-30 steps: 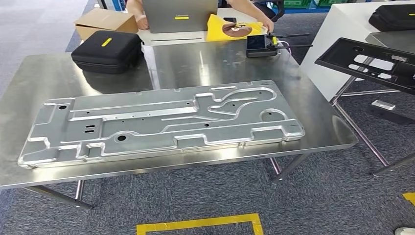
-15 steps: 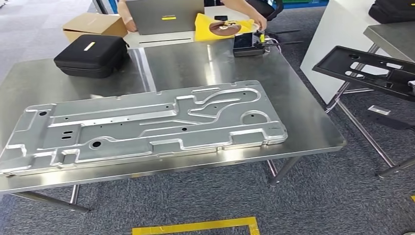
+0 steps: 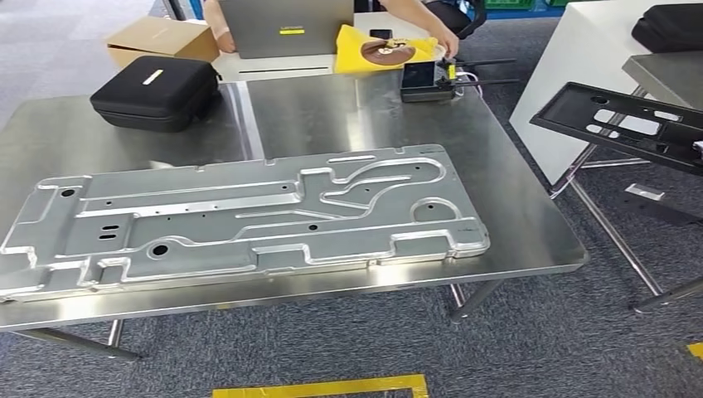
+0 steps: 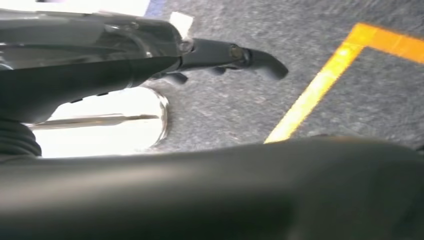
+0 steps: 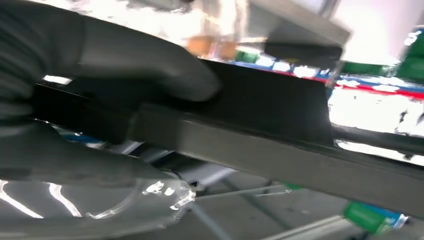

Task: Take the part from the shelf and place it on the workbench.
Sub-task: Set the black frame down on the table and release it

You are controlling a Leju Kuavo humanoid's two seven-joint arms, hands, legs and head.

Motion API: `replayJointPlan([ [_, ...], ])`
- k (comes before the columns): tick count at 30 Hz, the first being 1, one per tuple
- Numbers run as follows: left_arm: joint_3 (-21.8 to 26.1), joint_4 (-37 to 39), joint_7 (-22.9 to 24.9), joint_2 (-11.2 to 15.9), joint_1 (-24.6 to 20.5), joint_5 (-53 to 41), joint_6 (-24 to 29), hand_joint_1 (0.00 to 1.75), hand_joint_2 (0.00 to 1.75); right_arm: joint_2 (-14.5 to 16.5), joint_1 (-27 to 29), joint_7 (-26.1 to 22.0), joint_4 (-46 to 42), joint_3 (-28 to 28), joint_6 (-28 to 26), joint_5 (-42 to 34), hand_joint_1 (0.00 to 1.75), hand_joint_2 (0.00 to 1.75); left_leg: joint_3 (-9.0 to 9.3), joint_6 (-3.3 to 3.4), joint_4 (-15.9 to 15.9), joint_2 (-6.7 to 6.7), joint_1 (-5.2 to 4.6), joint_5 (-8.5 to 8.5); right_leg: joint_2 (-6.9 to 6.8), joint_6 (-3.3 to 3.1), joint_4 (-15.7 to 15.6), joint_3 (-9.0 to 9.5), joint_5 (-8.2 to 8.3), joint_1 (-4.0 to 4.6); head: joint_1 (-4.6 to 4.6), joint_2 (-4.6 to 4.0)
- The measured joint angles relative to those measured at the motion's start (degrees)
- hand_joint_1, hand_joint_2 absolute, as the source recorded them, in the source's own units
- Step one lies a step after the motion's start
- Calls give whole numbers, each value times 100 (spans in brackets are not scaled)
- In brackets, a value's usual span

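Note:
The black flat part (image 3: 630, 124), with cut-outs, hangs in the air at the right of the head view, beside the steel workbench (image 3: 514, 215) and apart from it. In the right wrist view my right hand (image 5: 75, 100) grips the edge of this black part (image 5: 280, 105), with the thumb lying over its top face. My left hand (image 4: 150, 55) hangs over the grey carpet, its dark fingers (image 4: 235, 55) stretched out with nothing in them.
A large silver machined plate (image 3: 240, 220) covers most of the workbench's front. Behind it are a black case (image 3: 153, 91), a small black device (image 3: 423, 81), a laptop (image 3: 286, 25) and a person's hand (image 3: 452, 41). A white cabinet (image 3: 572, 58) stands at the right; yellow tape (image 3: 323, 388) marks the floor.
The whole picture has shifted left and then slightly down, so the camera moved. The black part stays at the right edge of the view.

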Motion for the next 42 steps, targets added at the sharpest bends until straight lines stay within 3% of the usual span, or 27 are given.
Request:
replayJointPlan([
  [3,0,1,-11,-14,4,0,4,0,175,-13,-23,-2,-6,-17,-4,-3,175,175,121,-107,-122,15,92,-2,1,120,805,-408,-355,-28,3,0],
  [4,0,2,-11,-17,7,0,3,0,175,-13,-3,-3,-5,-15,-4,-3,175,175,134,-139,-113,19,119,-24,-3,175,1033,-552,-391,-57,3,0],
  [5,0,2,-11,-20,9,0,3,0,175,-12,19,-4,-5,-15,-3,-2,175,175,143,-176,-93,22,150,-49,-8,235,1082,-620,-317,-97,4,0],
  [6,0,2,-11,-21,9,0,3,0,175,-13,34,-5,-4,-16,-3,-3,175,175,147,-220,-59,23,185,-81,-15,299,929,-590,-145,-139,4,0],
  [8,1,1,-9,-19,6,0,-2,0,175,-8,35,-5,1,-18,-3,-3,175,175,136,-343,63,21,243,-179,-35,433,295,-344,235,-212,6,0],
  [9,1,1,-7,-17,5,0,-9,0,175,-8,28,-7,7,-18,-3,-3,175,175,114,-401,141,17,251,-232,-26,433,56,-239,325,-224,10,0],
  [10,1,1,-4,-15,4,0,-16,0,175,-7,31,-8,13,-18,1,-1,175,175,95,-444,202,13,245,-273,-15,390,-64,-185,340,-224,9,0],
  [12,1,1,3,-13,8,0,-32,0,175,0,34,-13,37,-13,22,21,175,175,72,-475,250,6,224,-302,12,226,-67,-186,304,-210,7,0],
  [15,1,1,15,-8,3,0,-59,0,175,37,-41,-20,104,4,77,114,175,175,11,-540,399,12,236,-437,0,122,-63,-194,312,-237,2,0],
  [18,-3,1,17,-8,-14,-2,-93,0,175,110,-212,-53,231,55,132,252,175,175,-438,-635,1362,25,290,-934,-8,93,-65,-200,313,-250,2,0],
  [19,-4,1,17,-8,-14,-3,-96,0,175,150,-268,-62,286,84,134,286,175,175,-598,-644,1677,27,302,-1032,-9,90,-64,-199,311,-249,2,0],
  [20,-5,1,17,-8,-14,-3,-97,0,175,194,-314,-66,338,115,132,309,175,175,-686,-640,1822,28,307,-1027,-8,88,-64,-196,308,-247,2,0],
  [21,-5,1,17,-8,-17,-3,-97,0,175,232,-358,-64,383,148,127,324,175,175,-672,-622,1743,28,306,-910,-7,86,-64,-190,304,-243,2,0],
  [23,-7,1,17,-8,-27,-2,-97,0,175,288,-446,-58,451,202,113,332,175,175,-384,-538,1030,24,287,-481,-6,88,-68,-170,293,-239,2,0],
  [25,-7,0,18,-8,-34,-2,-96,0,175,325,-537,-52,499,238,103,327,175,175,-117,-461,413,20,255,-224,-2,106,-78,-165,285,-230,1,0],
  [28,-7,0,22,-8,-31,-2,-95,0,175,357,-589,-52,555,283,98,316,175,175,-58,-451,262,17,226,-215,0,183,-131,-153,297,-236,3,0],
  [30,-7,0,25,-8,-34,-2,-95,0,175,356,-602,-54,585,292,95,308,175,175,-10,-425,160,25,241,-167,-10,221,-69,-167,217,-241,5,0],
  [31,-7,0,25,-9,-38,-2,-95,0,175,354,-623,-54,602,293,95,305,175,175,16,-407,107,30,250,-141,-13,222,107,-243,94,-231,5,0],
  [33,-11,0,24,-16,-41,-3,-98,0,175,355,-666,-57,644,305,98,303,175,175,35,-380,73,37,240,-127,-14,204,751,-545,-241,-201,6,0],
  [34,-15,0,24,-20,-41,-4,-107,0,175,361,-677,-64,670,315,103,304,175,175,36,-375,74,38,226,-130,-13,203,1080,-708,-357,-184,6,0],
  [35,-21,0,24,-23,-39,-5,-118,0,175,374,-683,-81,701,328,112,313,175,175,38,-368,75,39,211,-134,-14,200,1264,-807,-374,-172,6,0],
  [36,-31,0,25,-23,-40,-6,-130,0,175,392,-701,-106,738,345,124,327,175,175,41,-364,78,39,199,-138,-14,194,1242,-809,-281,-163,6,0],
  [37,-43,0,25,-23,-45,-7,-143,0,175,415,-736,-132,781,367,133,349,175,175,46,-363,85,39,190,-145,-16,182,996,-704,-92,-155,6,0],
  [39,-67,0,26,-25,-63,-7,-162,0,175,471,-850,-167,859,426,147,397,175,175,42,-378,115,39,168,-170,-24,150,246,-366,279,-131,6,0],
  [40,-74,0,26,-27,-73,-7,-171,0,175,506,-912,-173,898,459,150,415,175,175,30,-392,135,38,156,-181,-26,130,-24,-245,371,-116,7,0],
  [42,-80,0,26,-32,-82,-7,-184,0,175,581,-1005,-173,970,523,155,435,175,175,7,-412,161,38,139,-189,-23,98,-180,-175,376,-88,7,0],
])
